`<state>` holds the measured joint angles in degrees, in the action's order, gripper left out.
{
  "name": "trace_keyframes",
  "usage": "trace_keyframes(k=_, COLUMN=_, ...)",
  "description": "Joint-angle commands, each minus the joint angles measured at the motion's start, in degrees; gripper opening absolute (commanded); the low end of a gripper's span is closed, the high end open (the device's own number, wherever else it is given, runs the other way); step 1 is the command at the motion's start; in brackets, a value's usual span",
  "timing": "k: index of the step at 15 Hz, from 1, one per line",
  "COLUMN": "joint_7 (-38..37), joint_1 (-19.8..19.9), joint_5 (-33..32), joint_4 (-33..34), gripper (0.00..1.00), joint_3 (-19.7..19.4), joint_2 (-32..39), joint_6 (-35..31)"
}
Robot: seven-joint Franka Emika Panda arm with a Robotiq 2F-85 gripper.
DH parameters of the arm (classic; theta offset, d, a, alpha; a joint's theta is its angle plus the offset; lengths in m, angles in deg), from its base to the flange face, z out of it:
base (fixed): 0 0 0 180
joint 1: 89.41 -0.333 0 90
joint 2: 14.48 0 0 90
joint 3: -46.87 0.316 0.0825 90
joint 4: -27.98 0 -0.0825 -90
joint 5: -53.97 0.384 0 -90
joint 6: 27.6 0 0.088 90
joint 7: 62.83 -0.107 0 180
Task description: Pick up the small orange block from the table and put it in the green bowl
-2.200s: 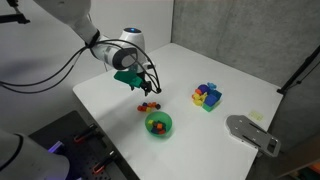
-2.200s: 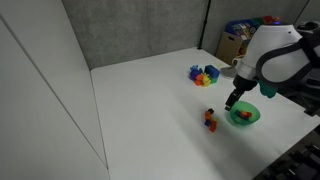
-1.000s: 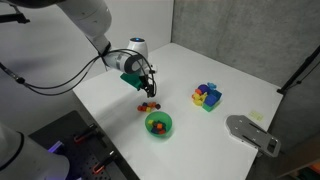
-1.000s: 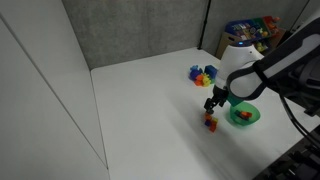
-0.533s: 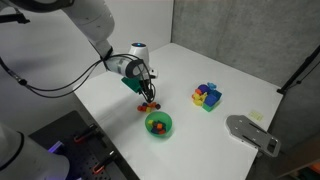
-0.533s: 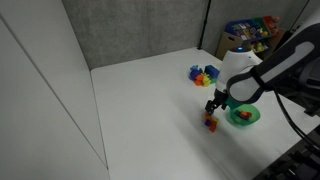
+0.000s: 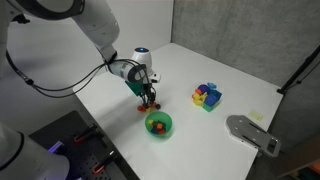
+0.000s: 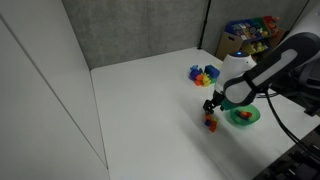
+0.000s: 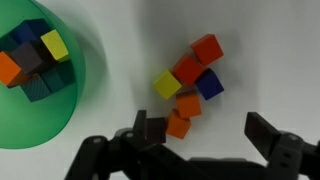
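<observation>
White worktop [image 7: 235,90] before grey wall panels [image 7: 230,25] carries everything. Within two seconds the gripper [image 9: 208,135] has come down above the loose cluster of tiny cubes [image 9: 190,78], jaws spread wide and holding nothing. A grasp looks imminent. The small orange block [image 9: 179,125] lies below the jaws on the worktop, near its middle. Just beside it, the round bright-green bowl [image 9: 55,120] already holds several cubes: orange, yellow and blue.
</observation>
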<state>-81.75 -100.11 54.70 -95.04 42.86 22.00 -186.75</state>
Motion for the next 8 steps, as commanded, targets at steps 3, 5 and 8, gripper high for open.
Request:
trace_keyframes(k=3, joint_7=-1.28, joint_1=0.31, joint_5=1.78, joint_4=5.3, gripper=1.0, joint_3=-0.48, joint_2=5.58, joint_6=-1.06)
trace_keyframes(k=5, joint_7=-1.05, joint_1=0.63, joint_5=2.63, joint_4=6.94, gripper=1.0, joint_3=-0.06, joint_2=7.27, joint_6=-1.56)
trace_keyframes(k=8, joint_7=-1.11, joint_1=0.74, joint_5=3.96, joint_4=9.19, gripper=1.0, joint_3=0.15, joint_2=9.42, joint_6=-1.69)
